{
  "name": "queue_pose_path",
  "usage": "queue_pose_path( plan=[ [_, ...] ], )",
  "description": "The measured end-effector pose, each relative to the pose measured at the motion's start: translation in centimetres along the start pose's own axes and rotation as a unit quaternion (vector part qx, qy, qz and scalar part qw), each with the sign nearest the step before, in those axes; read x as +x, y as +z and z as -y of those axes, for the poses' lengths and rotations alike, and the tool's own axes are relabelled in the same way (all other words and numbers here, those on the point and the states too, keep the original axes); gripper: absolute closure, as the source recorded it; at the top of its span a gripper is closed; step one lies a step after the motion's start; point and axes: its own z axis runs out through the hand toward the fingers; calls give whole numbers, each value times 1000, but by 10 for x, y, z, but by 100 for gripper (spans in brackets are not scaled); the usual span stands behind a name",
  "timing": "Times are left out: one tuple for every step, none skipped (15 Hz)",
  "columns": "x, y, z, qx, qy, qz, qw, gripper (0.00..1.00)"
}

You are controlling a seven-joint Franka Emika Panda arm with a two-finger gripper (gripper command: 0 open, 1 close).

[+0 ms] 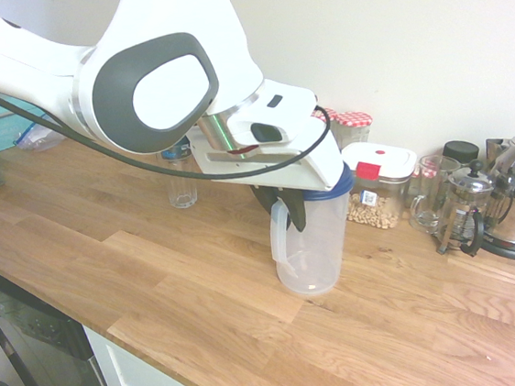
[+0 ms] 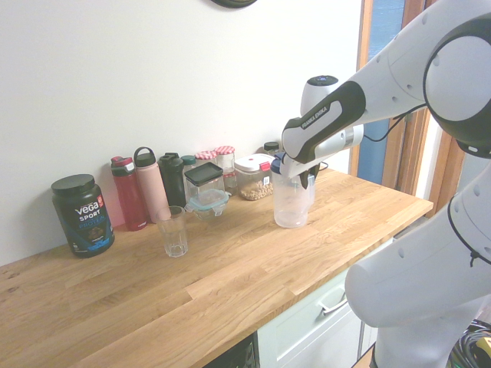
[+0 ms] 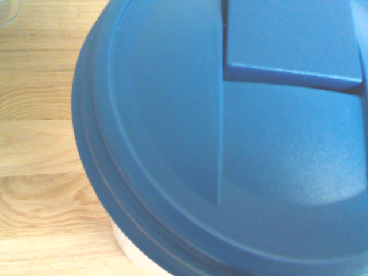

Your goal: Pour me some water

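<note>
The Franka arm (image 1: 86,54) wears glossy white shells with dark grey oval joint caps — one cap carries a white inset. A black cable (image 1: 153,162) loops beneath its wrist, and white lettering runs along a grey band (image 2: 318,116).

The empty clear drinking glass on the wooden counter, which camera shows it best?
The second exterior view: the clear drinking glass stands whole and unobstructed on the wooden counter. In the first exterior view the glass is half hidden behind the arm. The wrist view shows mostly the jug's blue lid.
</note>
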Motion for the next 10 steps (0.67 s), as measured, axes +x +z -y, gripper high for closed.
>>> queue_pose_path(
  plan=[
    [0, 0, 0, 0, 0, 0, 1000, 0],
    [0, 0, 0, -1, 0, 1, 1000, 0],
    [-1, 1, 0, -2, 0, 3, 1000, 0],
    [-1, 2, -1, -4, 1, 6, 1000, 0],
    [-1, 3, -1, -4, 1, 7, 1000, 0],
    [-2, 3, -1, -5, 1, 8, 1000, 0],
    [-2, 3, -2, -6, 2, 10, 1000, 0],
    [-3, 4, -3, -11, 1, 18, 1000, 0],
    [-7, 4, -5, -17, -4, 34, 999, 0],
    [-12, 1, -7, -18, -13, 56, 998, 0]
  ],
)
